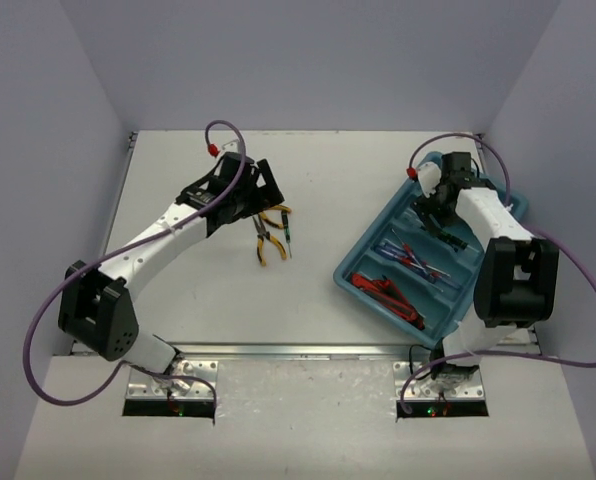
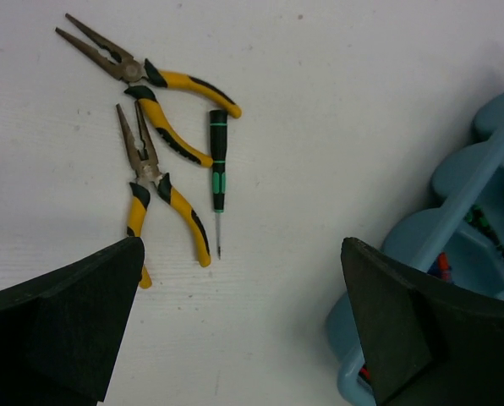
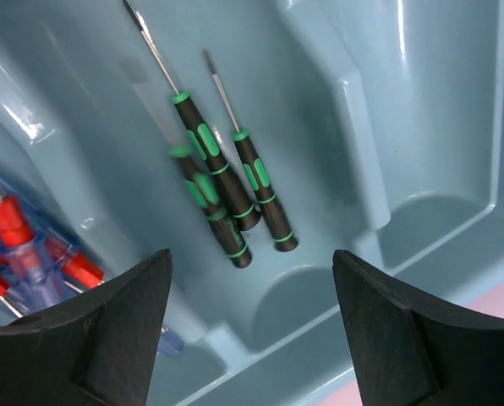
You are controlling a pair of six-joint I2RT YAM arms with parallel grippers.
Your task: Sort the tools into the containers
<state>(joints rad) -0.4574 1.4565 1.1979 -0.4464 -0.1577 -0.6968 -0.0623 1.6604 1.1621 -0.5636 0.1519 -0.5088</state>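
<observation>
Our left end effector (image 2: 242,279) hangs open and empty over the white desk (image 1: 328,180), its jaws spread wide above the last loose tools. Our right end effector (image 3: 250,271) is likewise open with nothing between its fingers, poised over the teal-blue rectangular plastic tray (image 1: 350,268) at the right of the desk.

We judge the sort to be mostly done. In the tray, the red-handled pliers and cutters (image 1: 388,290) fill the nearest compartment. The blue-handled slim screwdrivers with red tips (image 3: 15,245) lie in the next one. Three black-green slim screwdrivers (image 3: 222,182) rest side by side in the compartment directly under the right end effector. The compartment beyond those, on the far side, looks bare as far as the right wrist view shows it.

Left on the desk, well apart from the tray, are two yellow-handled long-nose pliers (image 2: 150,80) and (image 2: 155,190), overlapping, and one more black-green screwdriver (image 2: 218,173) just beside them. We reckon these three are all that is left to sort.
</observation>
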